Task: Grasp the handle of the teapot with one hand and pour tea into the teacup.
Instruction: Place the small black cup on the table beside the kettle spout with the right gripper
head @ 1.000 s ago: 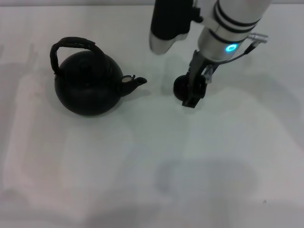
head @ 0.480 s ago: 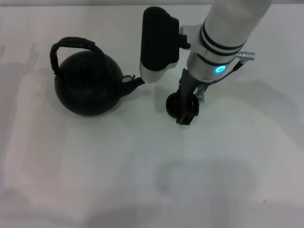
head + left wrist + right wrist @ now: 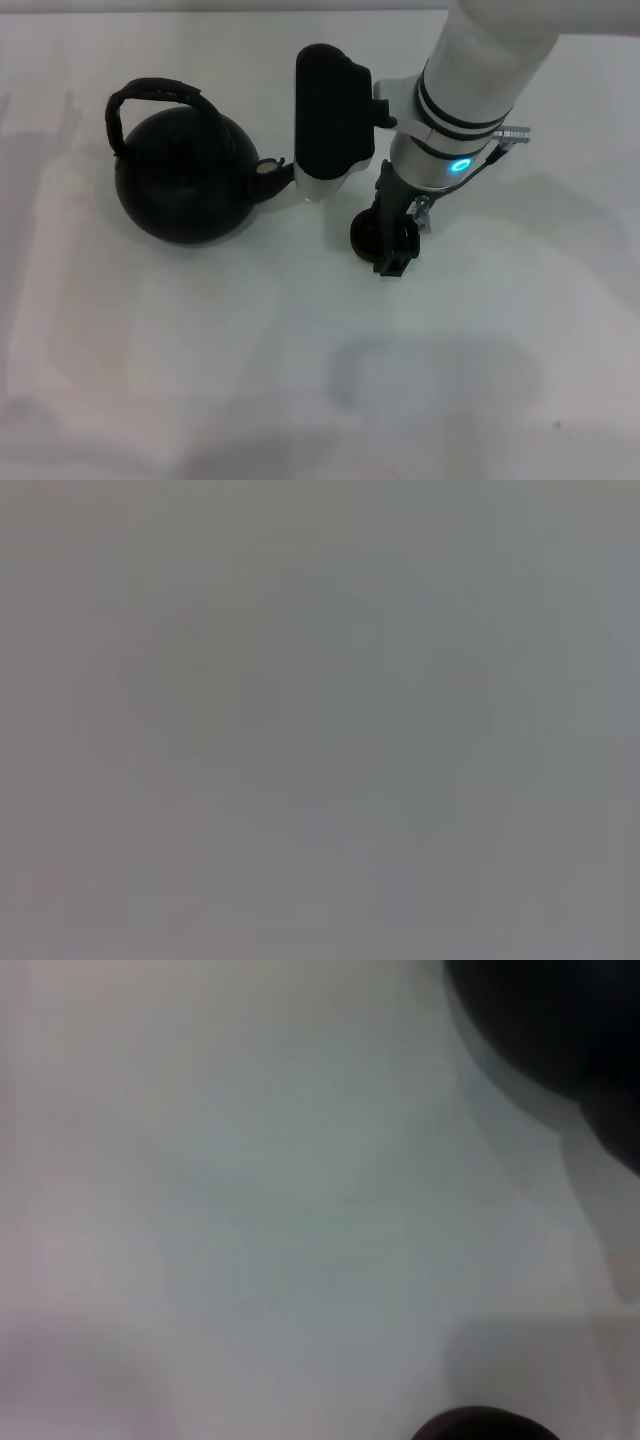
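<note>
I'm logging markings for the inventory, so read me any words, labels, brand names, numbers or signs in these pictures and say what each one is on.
None: no readable text anywhere.
The teapot, the teacup and the table carry no lettering.
The right gripper shows only a glowing blue ring on its wrist, not a word.

The right claw (image 3: 393,245) hides most of the teacup (image 3: 364,238).
</note>
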Tool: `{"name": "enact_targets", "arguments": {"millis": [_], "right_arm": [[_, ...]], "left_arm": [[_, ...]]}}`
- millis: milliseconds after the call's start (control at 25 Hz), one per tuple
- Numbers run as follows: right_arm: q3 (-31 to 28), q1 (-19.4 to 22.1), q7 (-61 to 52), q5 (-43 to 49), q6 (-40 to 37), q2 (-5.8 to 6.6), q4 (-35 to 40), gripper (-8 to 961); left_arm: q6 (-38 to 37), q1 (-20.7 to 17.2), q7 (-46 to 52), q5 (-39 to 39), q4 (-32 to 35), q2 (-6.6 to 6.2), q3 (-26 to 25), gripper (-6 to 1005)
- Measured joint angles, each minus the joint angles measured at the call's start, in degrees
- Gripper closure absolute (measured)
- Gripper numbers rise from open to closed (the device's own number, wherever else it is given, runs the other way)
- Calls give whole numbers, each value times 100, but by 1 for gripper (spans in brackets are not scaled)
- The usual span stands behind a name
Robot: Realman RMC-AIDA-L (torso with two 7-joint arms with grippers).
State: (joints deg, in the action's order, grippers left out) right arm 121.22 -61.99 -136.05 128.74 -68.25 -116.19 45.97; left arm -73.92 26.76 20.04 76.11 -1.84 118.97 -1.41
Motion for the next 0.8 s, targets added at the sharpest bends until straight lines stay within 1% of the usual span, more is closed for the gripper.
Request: {"name": "enact_targets", "arguments": {"millis": [480, 800], "right_arm": [[220, -39, -1, -138, -38, 0, 65, 160], [244, -26, -1, -189, -41, 0, 94, 150]], "left_arm": [[0, 26, 0, 0, -16, 4, 4, 157], [-6, 23, 0, 0, -16, 3, 44, 157]]}}
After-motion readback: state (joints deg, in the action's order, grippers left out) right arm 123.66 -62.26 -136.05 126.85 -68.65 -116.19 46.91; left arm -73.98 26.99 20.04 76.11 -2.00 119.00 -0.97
